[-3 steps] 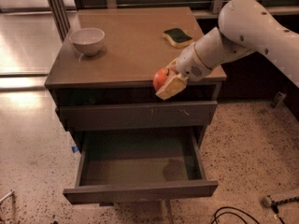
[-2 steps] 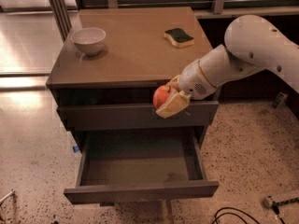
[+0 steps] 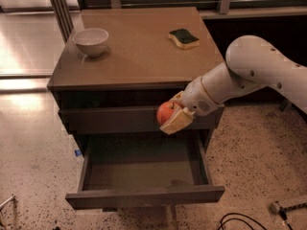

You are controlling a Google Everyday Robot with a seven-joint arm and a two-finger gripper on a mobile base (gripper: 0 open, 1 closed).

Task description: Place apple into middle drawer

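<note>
Legible text: none.
We read no lettering or labels anywhere; the gripper (image 3: 173, 119) clasps the apple (image 3: 164, 112) above the open drawer (image 3: 144, 196).

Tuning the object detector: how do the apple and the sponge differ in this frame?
Colour: the apple is red-orange, the sponge dark green over yellow. Shape: the apple is round, the sponge flat and oblong. State: the apple is held in the gripper in front of the upper drawer front, above the open drawer; the sponge lies free on the cabinet top. Both are small.
</note>
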